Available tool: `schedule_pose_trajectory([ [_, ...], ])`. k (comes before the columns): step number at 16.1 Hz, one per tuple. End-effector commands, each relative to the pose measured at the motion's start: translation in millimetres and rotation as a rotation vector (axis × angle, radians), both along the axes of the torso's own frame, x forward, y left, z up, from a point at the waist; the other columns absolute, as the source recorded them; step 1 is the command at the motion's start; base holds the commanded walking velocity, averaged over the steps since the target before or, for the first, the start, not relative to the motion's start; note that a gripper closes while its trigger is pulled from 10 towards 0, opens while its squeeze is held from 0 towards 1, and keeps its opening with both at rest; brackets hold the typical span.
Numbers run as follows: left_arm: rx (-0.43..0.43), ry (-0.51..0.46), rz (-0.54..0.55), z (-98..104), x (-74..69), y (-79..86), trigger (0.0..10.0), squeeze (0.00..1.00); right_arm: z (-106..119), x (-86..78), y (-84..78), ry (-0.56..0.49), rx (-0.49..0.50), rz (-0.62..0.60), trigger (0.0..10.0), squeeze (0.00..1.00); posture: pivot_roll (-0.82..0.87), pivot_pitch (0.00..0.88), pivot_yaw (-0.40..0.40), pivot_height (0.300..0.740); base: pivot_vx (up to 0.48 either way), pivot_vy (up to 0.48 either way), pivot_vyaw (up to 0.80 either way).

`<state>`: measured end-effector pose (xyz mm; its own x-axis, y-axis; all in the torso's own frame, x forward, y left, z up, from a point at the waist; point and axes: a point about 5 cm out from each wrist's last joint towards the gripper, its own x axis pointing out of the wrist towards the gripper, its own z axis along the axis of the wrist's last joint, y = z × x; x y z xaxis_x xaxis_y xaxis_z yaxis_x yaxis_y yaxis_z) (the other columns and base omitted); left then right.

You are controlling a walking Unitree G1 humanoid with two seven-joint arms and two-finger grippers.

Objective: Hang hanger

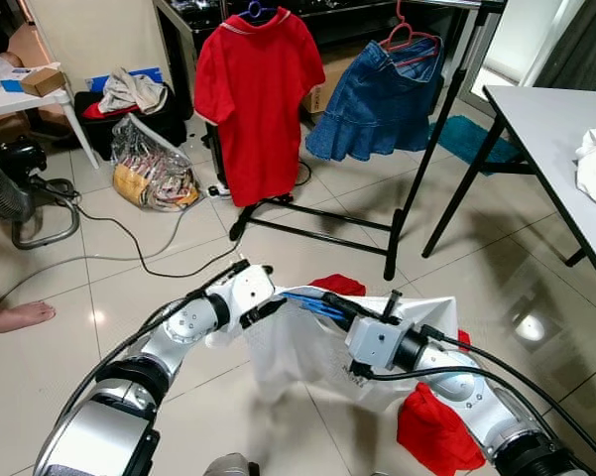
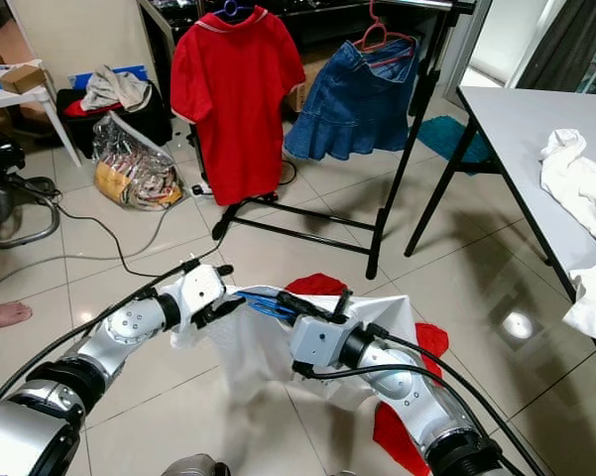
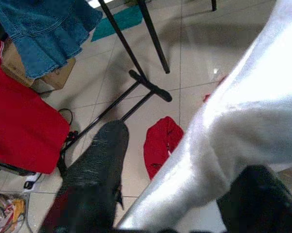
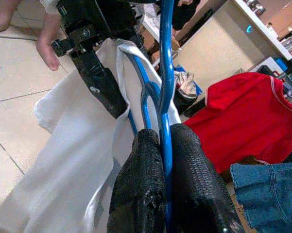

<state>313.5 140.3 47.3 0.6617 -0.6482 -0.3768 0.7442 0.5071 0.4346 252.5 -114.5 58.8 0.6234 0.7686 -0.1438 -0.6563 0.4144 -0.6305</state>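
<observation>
Blue hanger [image 4: 165, 73] wire is sitting pinched between the right gripper [image 4: 166, 145] fingers, which are closed tight on it, low above the tiled floor [image 1: 159, 288]. White garment [image 1: 307, 347] (draped over the hanger) is between the fingers of the left gripper [image 1: 261, 307], which are wide open and not gripping the cloth. Behind them, a red shirt [image 1: 256, 99] and denim skirt [image 1: 377, 99] are hanging on the black rack [image 1: 417, 178].
</observation>
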Motion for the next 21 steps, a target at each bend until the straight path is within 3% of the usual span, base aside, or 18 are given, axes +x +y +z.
schedule_pose_trajectory([
  [1, -0.021, -0.011, -0.017, 3.4, 1.0, -3.6, 0.0, 0.00, 12.9, 1.8, 7.1, -0.055, 0.040, 0.035, 10.0, 0.00, 0.06, 0.002, 0.037, 0.740, 0.000, 0.000, 0.00],
  [14, -0.086, 0.003, -0.041, 5.2, -1.1, -6.5, 0.0, 0.00, 13.1, 1.7, 4.9, -0.054, 0.039, 0.031, 10.0, 0.00, 0.06, 0.003, 0.035, 0.740, 0.000, 0.000, 0.00],
  [18, -0.060, -0.022, 0.017, 5.9, 3.6, -5.6, 0.0, 0.00, 13.0, 0.9, 4.2, -0.052, 0.038, 0.029, 10.0, 0.00, 0.06, 0.008, 0.035, 0.740, 0.000, 0.000, 0.00],
  [19, -0.058, -0.023, 0.031, 5.9, 4.3, -4.9, 3.7, 0.00, 13.0, 0.5, 4.2, -0.052, 0.039, 0.028, 10.0, 0.00, 0.06, 0.009, 0.035, 0.740, 0.000, 0.000, 0.00],
  [20, -0.056, -0.025, 0.039, 6.1, 4.9, -4.5, 10.0, 0.00, 13.0, 0.3, 4.2, -0.051, 0.039, 0.028, 10.0, 0.00, 0.06, 0.009, 0.035, 0.740, 0.000, 0.000, 0.00],
  [21, -0.053, -0.025, 0.044, 6.1, 5.4, -4.2, 10.0, 0.00, 13.0, 0.2, 4.2, -0.051, 0.039, 0.028, 10.0, 0.00, 0.06, 0.009, 0.036, 0.740, 0.000, 0.000, 0.00],
])
